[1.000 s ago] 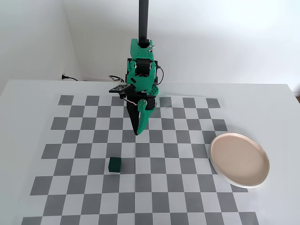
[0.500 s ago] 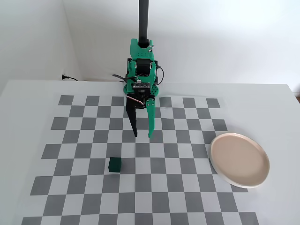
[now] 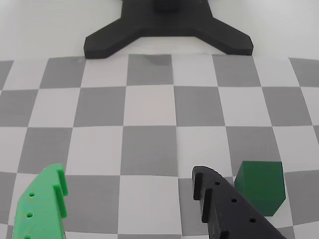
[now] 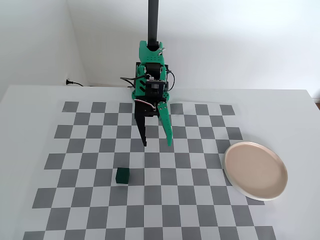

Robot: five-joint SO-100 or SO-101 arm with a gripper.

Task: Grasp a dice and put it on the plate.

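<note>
A small dark green dice point(image 4: 122, 175) rests on the checkered mat, left of centre in the fixed view. In the wrist view the dice point(image 3: 260, 187) lies at the lower right, just outside the black finger point(image 3: 219, 199). My gripper point(image 4: 157, 144) hangs above the mat, behind and to the right of the dice, with its jaws spread wide and nothing between them. The green finger point(image 3: 42, 204) shows at the lower left of the wrist view, the gripper point(image 3: 128, 177) open over bare squares. The pale pinkish plate point(image 4: 255, 170) sits at the right, with nothing on it.
The grey and white checkered mat point(image 4: 190, 200) covers most of the white table. A black post and the arm's base point(image 4: 152, 65) stand at the back centre; the black foot point(image 3: 168, 35) of another stand shows at the top of the wrist view. A cable plug point(image 4: 70, 82) lies at the back left.
The jaws went from shut to wide open, the green finger swinging out to the right. The wrist turned. The dice and the plate have not moved.
</note>
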